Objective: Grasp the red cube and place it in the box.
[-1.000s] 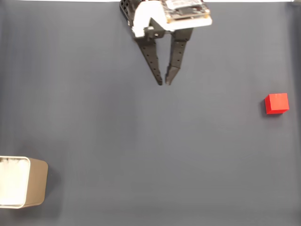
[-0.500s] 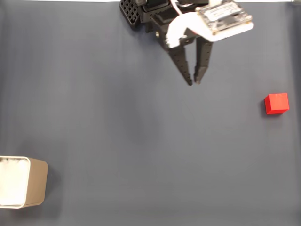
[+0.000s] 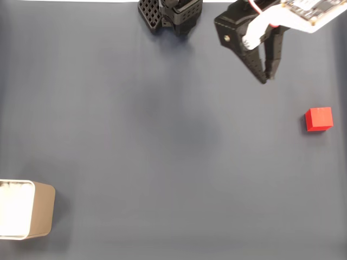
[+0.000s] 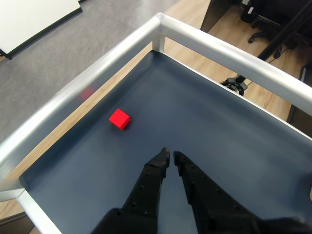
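The red cube (image 3: pixel 319 119) lies alone on the dark grey table at the right side of the fixed view; the wrist view shows the red cube (image 4: pixel 119 119) near a metal corner rail. My gripper (image 3: pixel 267 80) hangs at the upper right, up and to the left of the cube and well apart from it, jaws nearly together with nothing between them. From the wrist camera my gripper (image 4: pixel 170 156) points past the cube, which sits ahead to its left. The tan box (image 3: pixel 43 211) with its white inside stands at the bottom left edge.
The arm's black base (image 3: pixel 171 13) sits at the top middle. A silver rail (image 4: pixel 97 73) borders the table surface, with wood floor and chair legs beyond it. Open grey table (image 3: pixel 173 162) stretches between cube and box.
The arm has swung steadily to the right along the top of the fixed view, from centre toward the cube's side. The jaws stay nearly together. Cube and box have not moved.
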